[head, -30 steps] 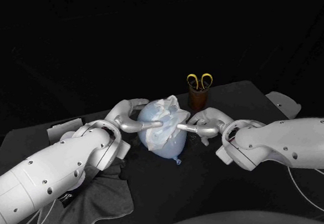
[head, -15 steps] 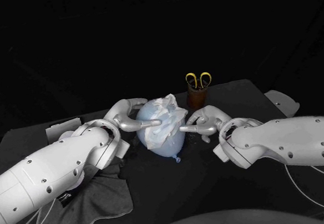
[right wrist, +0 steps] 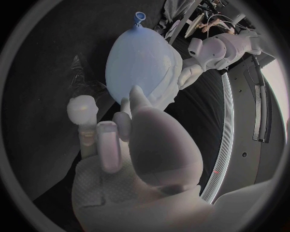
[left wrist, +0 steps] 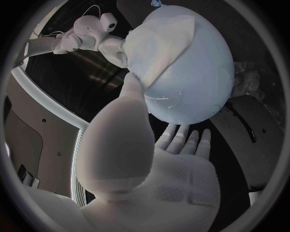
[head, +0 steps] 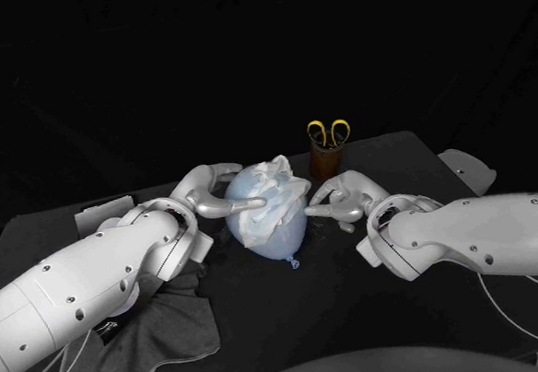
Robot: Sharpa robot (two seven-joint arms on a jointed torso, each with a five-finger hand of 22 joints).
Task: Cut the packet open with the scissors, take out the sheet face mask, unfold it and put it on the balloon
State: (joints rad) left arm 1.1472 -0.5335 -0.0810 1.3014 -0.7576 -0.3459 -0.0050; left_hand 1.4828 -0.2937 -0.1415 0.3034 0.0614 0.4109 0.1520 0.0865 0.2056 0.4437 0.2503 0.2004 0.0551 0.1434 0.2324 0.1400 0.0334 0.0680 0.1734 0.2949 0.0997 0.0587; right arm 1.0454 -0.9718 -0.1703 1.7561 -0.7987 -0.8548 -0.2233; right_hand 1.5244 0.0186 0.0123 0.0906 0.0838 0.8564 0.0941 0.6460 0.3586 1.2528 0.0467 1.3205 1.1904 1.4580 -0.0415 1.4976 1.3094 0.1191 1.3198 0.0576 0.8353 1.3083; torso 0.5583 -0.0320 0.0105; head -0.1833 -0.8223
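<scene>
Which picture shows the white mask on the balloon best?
The left wrist view: the sheet face mask lies large and close over the balloon. The head view shows it small and crumpled on the balloon's top. The right wrist view shows a white strip of it beside the balloon.

Upper part of the balloon [head: 281, 238] hidden under the crumpled sheet mask [head: 267, 194] in the head view. Tips of the left hand [head: 212, 196] fingers [head: 247, 205] lost against the mask; cannot tell whether pinching or only touching. Palm of the right hand [head: 338, 205] in sight in the right wrist view, contact with the balloon unclear. Of the scissors [head: 329, 132], only yellow handles in sight, blades sunk in the brown holder [head: 326, 167]; holder base in sight between mask and right hand. Dark cloth [head: 155, 336] partly under the left arm. Pale object [head: 470, 169] at the worktop [head: 368, 322] edge, too small to identify. In both wrist views, own fingers blurred up close, covering part of the balloon.
</scene>
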